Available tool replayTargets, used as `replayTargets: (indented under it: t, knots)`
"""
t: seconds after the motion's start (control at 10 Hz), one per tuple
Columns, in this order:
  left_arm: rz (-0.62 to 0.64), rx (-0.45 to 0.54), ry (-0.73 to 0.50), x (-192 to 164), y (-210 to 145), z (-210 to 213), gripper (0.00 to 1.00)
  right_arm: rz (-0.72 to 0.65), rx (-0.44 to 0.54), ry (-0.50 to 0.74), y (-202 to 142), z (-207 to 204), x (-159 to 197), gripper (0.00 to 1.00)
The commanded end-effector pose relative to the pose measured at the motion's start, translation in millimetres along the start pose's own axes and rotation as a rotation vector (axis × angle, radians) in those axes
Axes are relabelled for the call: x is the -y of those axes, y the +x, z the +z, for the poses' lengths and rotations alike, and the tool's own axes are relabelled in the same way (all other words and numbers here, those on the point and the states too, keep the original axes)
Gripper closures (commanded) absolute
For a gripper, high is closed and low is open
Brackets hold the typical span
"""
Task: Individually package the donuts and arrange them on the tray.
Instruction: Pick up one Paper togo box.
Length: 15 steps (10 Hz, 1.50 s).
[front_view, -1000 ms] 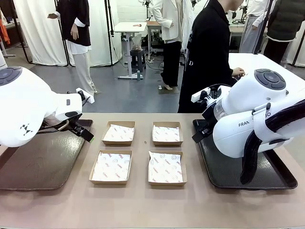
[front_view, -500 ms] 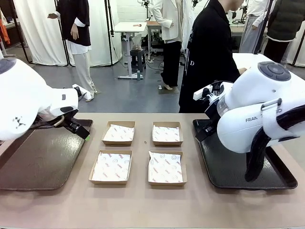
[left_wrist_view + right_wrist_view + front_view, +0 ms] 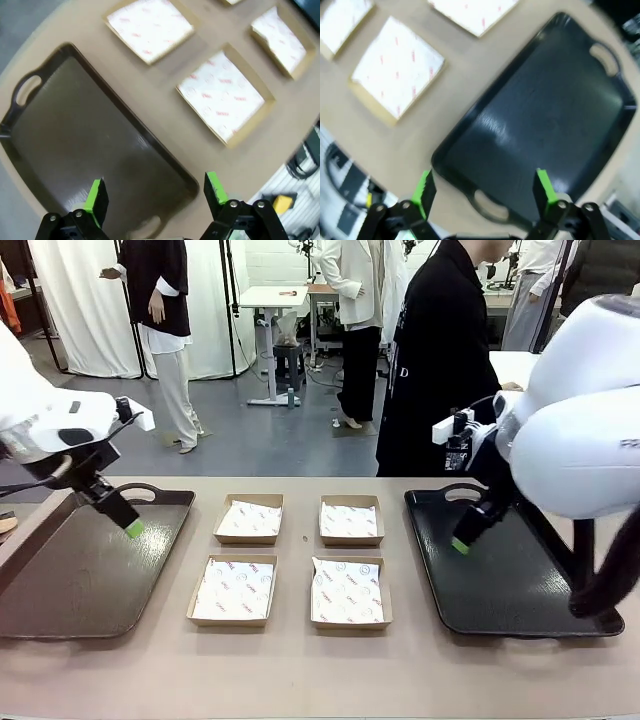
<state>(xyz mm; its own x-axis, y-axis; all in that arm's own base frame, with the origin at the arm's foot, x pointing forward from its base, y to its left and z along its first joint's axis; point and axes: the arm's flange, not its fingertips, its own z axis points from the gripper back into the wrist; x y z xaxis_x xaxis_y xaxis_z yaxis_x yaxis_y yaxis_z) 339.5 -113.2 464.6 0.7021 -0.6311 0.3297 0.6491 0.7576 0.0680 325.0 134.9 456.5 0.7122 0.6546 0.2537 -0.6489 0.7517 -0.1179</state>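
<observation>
Right, the brown tray (image 3: 80, 585) lies under the left gripper (image 3: 130, 527), jaws wide and empty. The black tray (image 3: 500, 590) lies under the right gripper (image 3: 461, 544), equally unclenched. Four paper-lined cardboard boxes (image 3: 233, 590) sit between them. Wrist views reveal the finger gaps; the front view adds a person in black (image 3: 435, 360).

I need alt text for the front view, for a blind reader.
Four shallow paper-lined cardboard boxes sit in a two-by-two grid mid-table, between a brown tray and a black tray. The left gripper hangs over the brown tray, the right gripper over the black one; a person in black stands beyond.
</observation>
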Motion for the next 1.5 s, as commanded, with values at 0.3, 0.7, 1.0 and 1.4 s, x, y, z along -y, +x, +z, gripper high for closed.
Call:
replayTargets:
  t: [0.3,0.7,1.0,1.4]
  knots:
    - [-0.013,-0.036,-0.033,7,-12,17,0.00,0.017,-0.034,0.014,-10,10,-1,0.00]
    - [0.119,0.071,-0.220,-12,-11,21,0.00,-0.071,0.018,0.233,-22,16,18,0.00]
    - [0.362,0.280,-0.672,-58,-38,47,0.00,-0.267,0.222,0.703,-79,26,80,0.00]
    - [0.565,0.355,-0.948,-103,-83,44,0.00,-0.425,0.382,0.945,-148,14,132,0.00]
